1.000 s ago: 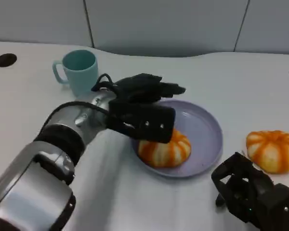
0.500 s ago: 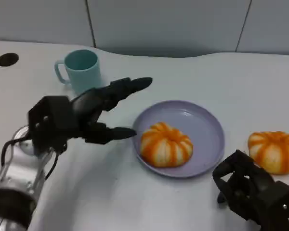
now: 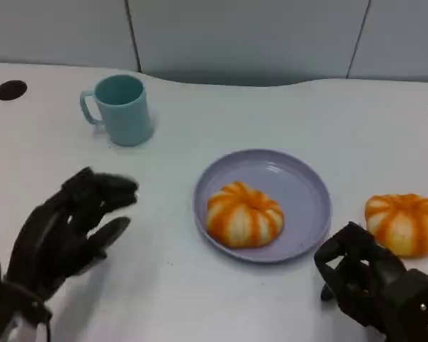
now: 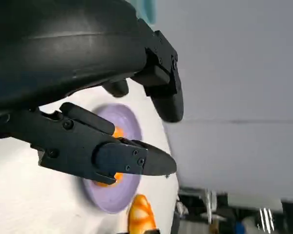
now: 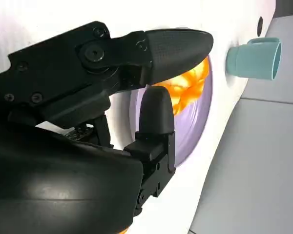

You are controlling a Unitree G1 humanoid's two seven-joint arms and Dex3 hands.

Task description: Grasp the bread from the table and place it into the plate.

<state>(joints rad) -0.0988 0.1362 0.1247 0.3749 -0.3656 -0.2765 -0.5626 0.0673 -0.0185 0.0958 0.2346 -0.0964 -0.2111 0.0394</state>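
An orange-striped bread (image 3: pixel 244 214) lies on the lilac plate (image 3: pixel 299 187) at the table's middle. A second, similar bread (image 3: pixel 404 223) rests on the table to the plate's right. My left hand (image 3: pixel 64 239) hovers at the lower left, well apart from the plate, fingers spread and holding nothing. Low at the right, my right hand (image 3: pixel 371 281) sits near the second bread with its fingers curled in, empty. Past the fingers in the left wrist view (image 4: pixel 112 156) show the plate (image 4: pixel 129 114) and the second bread (image 4: pixel 140 219). The right wrist view has the plate (image 5: pixel 195 124) and its bread (image 5: pixel 194 80) beyond my right hand (image 5: pixel 88 122).
A teal mug (image 3: pixel 120 109) stands at the back left, also seen as the mug (image 5: pixel 254 58) in the right wrist view. Dark round holes (image 3: pixel 11 90) mark the white table near its far corners. A grey wall runs behind.
My left hand has let go of the bread on the plate and drawn back toward the lower left, fingers spread. The right hand has not moved.
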